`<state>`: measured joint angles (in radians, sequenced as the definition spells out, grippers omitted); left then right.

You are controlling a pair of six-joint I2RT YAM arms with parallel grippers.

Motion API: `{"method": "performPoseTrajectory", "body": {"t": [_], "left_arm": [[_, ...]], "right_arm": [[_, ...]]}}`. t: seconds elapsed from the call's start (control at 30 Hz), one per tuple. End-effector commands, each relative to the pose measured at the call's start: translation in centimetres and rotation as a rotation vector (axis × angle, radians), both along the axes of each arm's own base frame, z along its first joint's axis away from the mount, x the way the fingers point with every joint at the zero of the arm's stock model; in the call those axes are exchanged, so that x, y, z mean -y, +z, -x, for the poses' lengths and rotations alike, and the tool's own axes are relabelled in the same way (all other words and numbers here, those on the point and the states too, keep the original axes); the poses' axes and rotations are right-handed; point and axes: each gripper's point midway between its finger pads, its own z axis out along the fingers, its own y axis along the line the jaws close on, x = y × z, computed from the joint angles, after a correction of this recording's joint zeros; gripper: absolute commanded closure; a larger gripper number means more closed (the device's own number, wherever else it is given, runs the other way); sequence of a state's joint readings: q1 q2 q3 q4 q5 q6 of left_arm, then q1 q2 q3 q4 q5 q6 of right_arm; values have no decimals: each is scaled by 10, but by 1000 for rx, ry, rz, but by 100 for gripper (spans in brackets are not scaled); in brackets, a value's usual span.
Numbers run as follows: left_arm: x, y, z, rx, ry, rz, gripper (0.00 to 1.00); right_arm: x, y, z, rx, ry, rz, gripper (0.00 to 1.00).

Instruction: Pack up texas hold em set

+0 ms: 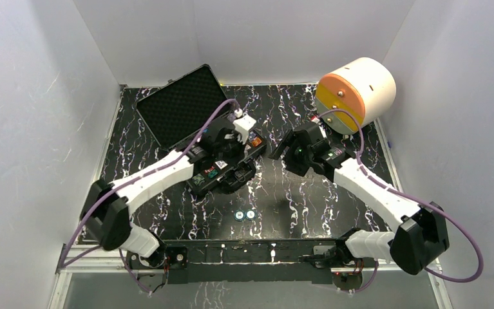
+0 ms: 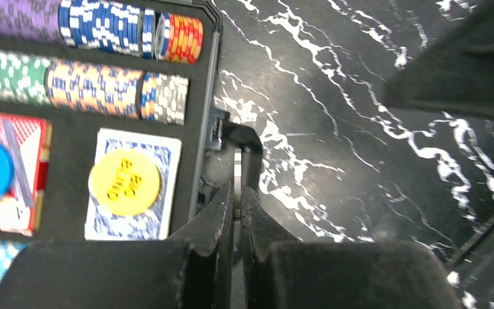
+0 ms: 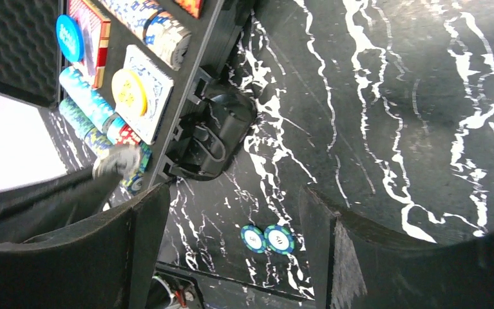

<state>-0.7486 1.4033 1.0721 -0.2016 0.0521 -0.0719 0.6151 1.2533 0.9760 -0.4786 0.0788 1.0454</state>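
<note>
The table (image 1: 283,193) has a black marble-patterned top with white veins. An open black case (image 1: 180,109) sits on its far left part, with the foam-lined lid tilted back toward the rear wall. Two teal-and-white poker chips (image 1: 238,215) lie flat just beside each other near the front edge, apart from the case. A white cylinder (image 1: 360,90) with an orange-yellow face lies on its side at the far right corner.

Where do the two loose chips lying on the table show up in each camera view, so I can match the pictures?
Top external: the two loose chips lie side by side at lower centre, nearer the arm bases than the black case.
Left wrist: not in it.
Right wrist: bottom centre, between the right gripper fingers.
Shared landmark: the case, in all three views.
</note>
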Motion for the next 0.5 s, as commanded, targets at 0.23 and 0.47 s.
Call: {"method": "performPoseTrajectory", "body": {"t": [0.23, 0.47], "left_arm": [[15, -32, -72, 59, -150, -279, 100], [20, -41, -89, 67, -160, -305, 100]], "right_arm": [[41, -14, 25, 2, -73, 75, 19], [44, -19, 33, -16, -85, 58, 20]]}}
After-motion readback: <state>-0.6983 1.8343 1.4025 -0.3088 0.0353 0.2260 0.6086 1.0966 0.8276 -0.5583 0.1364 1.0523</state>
